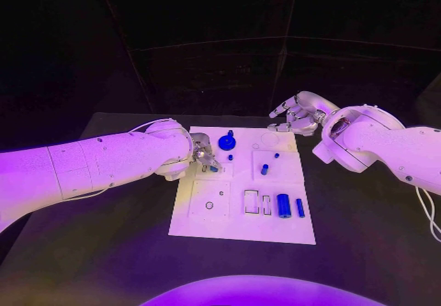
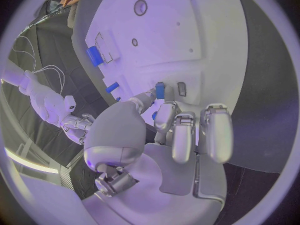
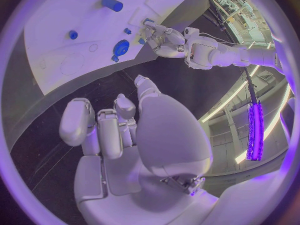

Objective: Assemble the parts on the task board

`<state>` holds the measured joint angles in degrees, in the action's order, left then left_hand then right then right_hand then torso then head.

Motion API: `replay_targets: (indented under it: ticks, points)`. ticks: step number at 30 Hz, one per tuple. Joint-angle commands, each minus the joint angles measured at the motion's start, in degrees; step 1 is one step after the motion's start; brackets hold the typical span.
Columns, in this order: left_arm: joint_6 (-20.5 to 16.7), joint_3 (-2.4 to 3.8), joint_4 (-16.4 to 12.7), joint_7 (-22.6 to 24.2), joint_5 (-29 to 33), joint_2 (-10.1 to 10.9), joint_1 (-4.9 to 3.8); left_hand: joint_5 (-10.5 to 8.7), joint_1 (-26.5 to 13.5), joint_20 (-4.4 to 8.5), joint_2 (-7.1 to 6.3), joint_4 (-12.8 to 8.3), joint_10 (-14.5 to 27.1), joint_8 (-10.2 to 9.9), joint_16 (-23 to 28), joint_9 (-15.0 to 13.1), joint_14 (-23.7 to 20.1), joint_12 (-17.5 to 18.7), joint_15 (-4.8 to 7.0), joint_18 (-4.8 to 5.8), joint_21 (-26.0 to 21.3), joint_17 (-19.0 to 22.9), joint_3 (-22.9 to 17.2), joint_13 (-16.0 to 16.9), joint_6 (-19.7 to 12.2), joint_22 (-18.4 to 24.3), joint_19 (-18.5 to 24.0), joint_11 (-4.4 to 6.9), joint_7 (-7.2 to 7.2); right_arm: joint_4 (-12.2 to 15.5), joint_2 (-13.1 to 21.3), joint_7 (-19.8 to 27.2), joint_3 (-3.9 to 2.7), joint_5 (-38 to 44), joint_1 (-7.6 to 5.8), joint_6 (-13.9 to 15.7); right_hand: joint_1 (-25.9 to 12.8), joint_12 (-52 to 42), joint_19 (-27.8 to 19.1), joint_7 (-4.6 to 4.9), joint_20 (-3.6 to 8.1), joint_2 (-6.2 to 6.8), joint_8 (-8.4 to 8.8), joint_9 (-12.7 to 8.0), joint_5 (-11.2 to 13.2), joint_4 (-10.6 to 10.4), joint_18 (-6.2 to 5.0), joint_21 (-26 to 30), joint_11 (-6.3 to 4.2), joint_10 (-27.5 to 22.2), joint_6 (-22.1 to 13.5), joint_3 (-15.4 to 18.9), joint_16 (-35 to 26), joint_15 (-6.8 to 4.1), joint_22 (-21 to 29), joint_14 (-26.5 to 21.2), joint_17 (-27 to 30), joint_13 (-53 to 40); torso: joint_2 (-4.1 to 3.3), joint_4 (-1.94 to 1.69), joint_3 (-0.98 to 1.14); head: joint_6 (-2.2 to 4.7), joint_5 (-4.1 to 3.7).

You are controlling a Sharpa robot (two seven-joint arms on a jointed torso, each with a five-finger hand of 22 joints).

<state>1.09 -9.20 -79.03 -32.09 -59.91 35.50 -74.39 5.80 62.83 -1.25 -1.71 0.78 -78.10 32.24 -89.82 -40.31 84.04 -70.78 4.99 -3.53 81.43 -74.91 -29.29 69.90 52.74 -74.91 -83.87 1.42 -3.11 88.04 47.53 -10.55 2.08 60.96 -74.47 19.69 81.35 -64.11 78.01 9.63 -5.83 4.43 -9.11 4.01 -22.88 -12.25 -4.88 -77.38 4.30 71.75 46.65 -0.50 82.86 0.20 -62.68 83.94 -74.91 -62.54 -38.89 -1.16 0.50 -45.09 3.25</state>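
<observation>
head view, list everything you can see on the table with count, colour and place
task board: one, white, middle of the black table
large round part: one, blue, far end of the board
cylinders: two, blue, side by side at the board's near right
small parts: about three, blue, mid-board
part at the left fingertips: one, blue, far left of the board
table: one, black, under the board
left hand: over the board's far left, fingertips at that small part
right hand: off the board's far right corner, holding nothing, fingers apart
</observation>
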Motion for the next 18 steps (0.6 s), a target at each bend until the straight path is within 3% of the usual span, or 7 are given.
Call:
replay_targets:
  ticks: [1,13,18]
  points:
    - [1.8,-0.25,0.1,-1.1,0.5,0.1,0.28,0.15,0.3,-0.19,-0.01,-7.5,0.0,0.4,-0.2,0.0,6.0,0.2,-0.13,0.50,-0.2,-15.1,-8.0,0.1,0.1,-1.6,-0.8,0.13,0.56,0.0,-0.1,0.4,-0.02,0.2,-0.12,-0.2,0.2,-0.3,-0.1,-0.01,0.10,-0.14,-0.36,-0.1,0.2,-0.1,-0.32,0.0,0.04,0.4,-0.3,0.3,0.1,-0.44,0.0,3.2,-2.4,0.0,-0.03,-0.01,-0.03,-0.01,-0.01]
    - [2.5,-0.23,0.5,-1.5,1.9,-0.1,0.27,0.12,-0.1,-0.17,-0.08,-7.2,-0.4,0.6,-0.2,-0.2,6.0,-0.4,-0.12,0.54,-0.1,-15.1,-8.4,0.6,0.3,-1.7,-0.9,0.16,0.59,-0.1,-0.3,0.4,-0.02,0.2,-0.12,-0.3,0.2,-0.3,-0.1,-0.03,0.10,-0.19,-0.45,-0.1,0.3,-0.2,-0.32,0.0,0.03,0.4,-0.3,0.4,0.0,-0.45,0.0,3.2,-2.4,0.0,-0.01,0.04,0.01,-0.12,0.09]
    - [4.4,-0.22,1.1,-2.5,3.6,-0.5,0.21,-0.04,-2.2,-0.12,0.47,-5.4,-0.9,1.1,-0.2,-0.7,6.0,-0.8,-0.03,0.61,0.0,-15.1,-8.4,1.0,0.9,-2.1,-1.1,0.28,0.80,-0.2,-0.3,0.4,-0.02,0.2,-0.12,-0.3,0.2,-0.3,-0.1,-0.03,0.10,-0.19,-0.45,-0.1,0.3,-0.2,-0.32,0.0,0.03,0.4,-0.3,0.4,0.0,-0.45,0.0,3.2,-2.4,0.0,-0.02,0.06,0.05,-0.15,0.05]
